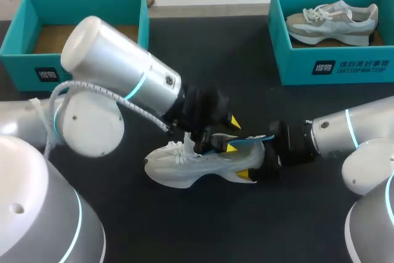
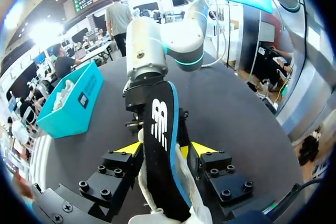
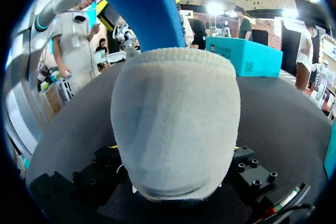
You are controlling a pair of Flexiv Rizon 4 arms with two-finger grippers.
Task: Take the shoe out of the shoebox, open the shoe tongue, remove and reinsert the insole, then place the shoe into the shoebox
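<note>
On the dark tabletop (image 1: pixel 203 226) the white shoe (image 1: pixel 178 167) lies in the middle, its heel clamped by the right gripper (image 1: pixel 253 163). The left gripper (image 2: pixel 167 148) pinches the insole (image 2: pixel 161 114), which sticks partly out of the shoe. This looks like the insole step, and the next move calls for sliding the insole along the shoe's length while the heel is held firm.

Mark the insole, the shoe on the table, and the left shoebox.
insole (image 2: pixel 159 145): left wrist view, on its black top face.
shoe (image 1: pixel 184 173): head view, on its white midfoot side.
left shoebox (image 1: pixel 24 64): head view, on its teal front wall.

Bright, even overhead light glares softly off the left arm (image 1: pixel 117 60), and ceiling lamps (image 2: pixel 42 31) flare in both wrist views.
</note>
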